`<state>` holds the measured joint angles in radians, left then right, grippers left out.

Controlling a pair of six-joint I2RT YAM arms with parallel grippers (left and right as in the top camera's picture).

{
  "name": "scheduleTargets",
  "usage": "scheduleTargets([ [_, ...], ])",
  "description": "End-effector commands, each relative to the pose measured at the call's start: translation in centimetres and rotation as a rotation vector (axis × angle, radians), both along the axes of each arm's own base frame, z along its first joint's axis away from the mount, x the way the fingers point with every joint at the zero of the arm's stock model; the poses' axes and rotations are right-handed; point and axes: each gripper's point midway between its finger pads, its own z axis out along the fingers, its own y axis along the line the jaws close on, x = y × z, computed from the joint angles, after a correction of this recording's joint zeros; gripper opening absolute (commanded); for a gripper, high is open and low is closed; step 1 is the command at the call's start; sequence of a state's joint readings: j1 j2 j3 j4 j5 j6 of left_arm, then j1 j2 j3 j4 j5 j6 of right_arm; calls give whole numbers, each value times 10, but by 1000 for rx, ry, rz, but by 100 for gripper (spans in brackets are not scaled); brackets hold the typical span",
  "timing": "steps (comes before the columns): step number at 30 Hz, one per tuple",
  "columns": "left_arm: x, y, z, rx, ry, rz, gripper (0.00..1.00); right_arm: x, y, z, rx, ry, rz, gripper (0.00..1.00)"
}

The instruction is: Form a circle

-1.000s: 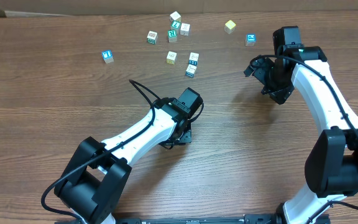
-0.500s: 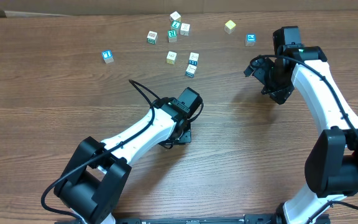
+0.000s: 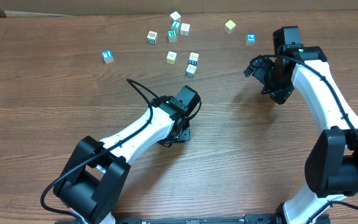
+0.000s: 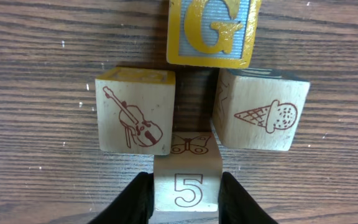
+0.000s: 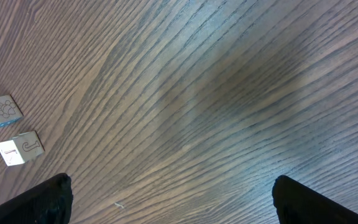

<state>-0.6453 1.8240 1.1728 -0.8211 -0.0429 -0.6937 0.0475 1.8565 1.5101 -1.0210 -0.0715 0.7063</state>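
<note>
Left wrist view looks straight down on the circle (image 4: pixel 191 144), a tight group of four small wooden cubes on the brown wood-grain surface (image 4: pixel 36 37). Nearest to the camera is the pale wooden cube with a printed 5 and a butterfly (image 4: pixel 187 190), and the left pincer (image 4: pixel 185 177) stands around it. One dark finger lies against each side of this 5 cube with no gap to be seen, so the pincer reads as clamped on it, though how firmly it presses cannot be told.

Ahead of the pincer, the 5 cube is pushed into the gap between the yellow-topped cube with a violin drawing (image 4: pixel 135 112) and the whitish cube with an ice-cream cone drawing (image 4: pixel 263 112), and it appears to touch both. Beyond them the yellow-framed cube with a pale blue face and the letter G (image 4: pixel 211 31) closes the far side of the ring.

So the whole group lies straight forward from the left pincer, along the line of its fingers. The coming move is probably to let go and draw back along this same line, or upward. A sideways pull could drag the 5 cube out of its place.

In the overhead view the group is hidden under the left arm (image 3: pixel 148 124), near the middle of the surface. The right pincer (image 5: pixel 171 182) is wide apart with only bare wood between its fingers and stands well away, so the left arm is clearly the nearer one
</note>
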Motion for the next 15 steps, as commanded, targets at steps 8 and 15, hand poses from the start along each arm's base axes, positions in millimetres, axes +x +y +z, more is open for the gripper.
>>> scheduleTargets([
  [8,2,7,-5,26,1,-10,37,4,0,9,-6,-29,1,100],
  [15,1,4,-5,15,6,-33,33,4,0,9,-6,-29,1,100],
])
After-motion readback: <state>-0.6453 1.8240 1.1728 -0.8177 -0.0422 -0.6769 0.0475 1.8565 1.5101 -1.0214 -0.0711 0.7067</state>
